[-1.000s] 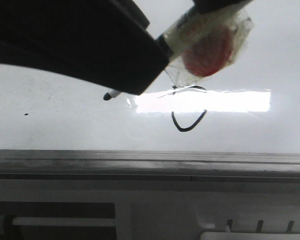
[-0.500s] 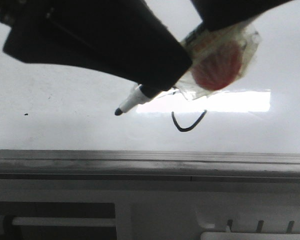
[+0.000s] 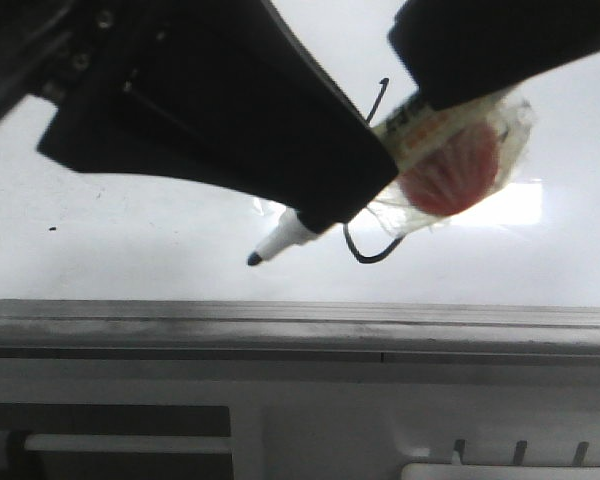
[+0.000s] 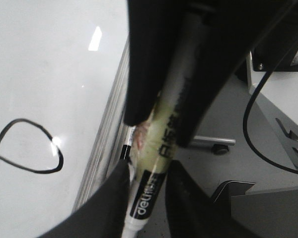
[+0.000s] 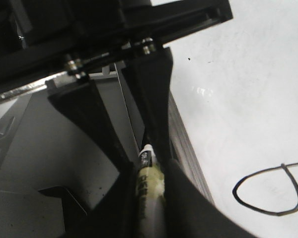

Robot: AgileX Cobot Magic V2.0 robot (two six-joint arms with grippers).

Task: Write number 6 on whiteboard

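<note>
Gripping the marker [image 3: 280,240] from both ends, left gripper [image 4: 146,186] and right gripper [image 5: 149,171] clamp its barrel. Tip hangs clear of the whiteboard [image 3: 130,250], lower centre, sparing the number 6 [image 3: 375,250] any smudge.

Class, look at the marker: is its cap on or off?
Off. In the front view the marker shows a bare white nose ending in a dark tip, exposed and held clear of the whiteboard.
</note>
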